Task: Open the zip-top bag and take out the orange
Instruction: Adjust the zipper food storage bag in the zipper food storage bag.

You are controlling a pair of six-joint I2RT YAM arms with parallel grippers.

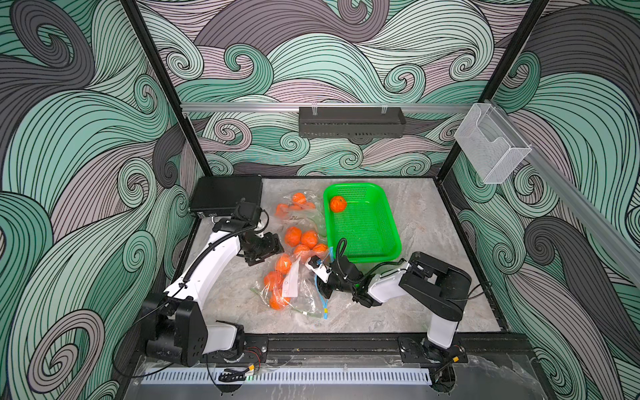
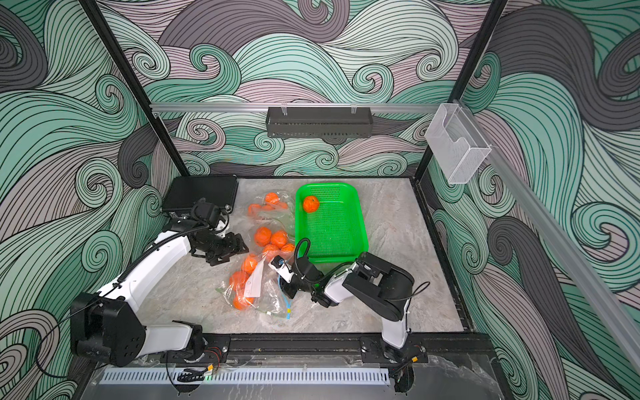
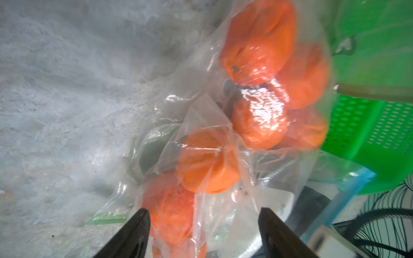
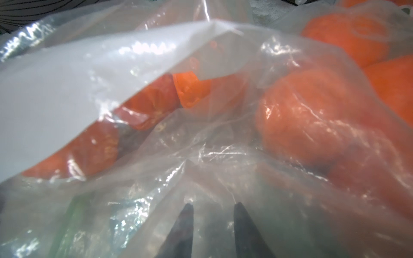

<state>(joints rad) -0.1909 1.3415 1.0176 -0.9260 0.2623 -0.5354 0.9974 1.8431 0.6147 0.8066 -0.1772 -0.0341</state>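
Three clear zip-top bags of oranges lie on the table in both top views. The nearest bag carries a white label. My left gripper stands open just left of this bag, its fingers wide apart, with bagged oranges right ahead of them. My right gripper is at the bag's right side. Its dark fingers stand a narrow gap apart under clear film, and I cannot see whether they pinch it. Oranges show through the plastic ahead.
A green basket with one loose orange stands behind the right arm. The middle bag touches the basket's left wall, and another bag lies further back. A black box sits at the back left corner.
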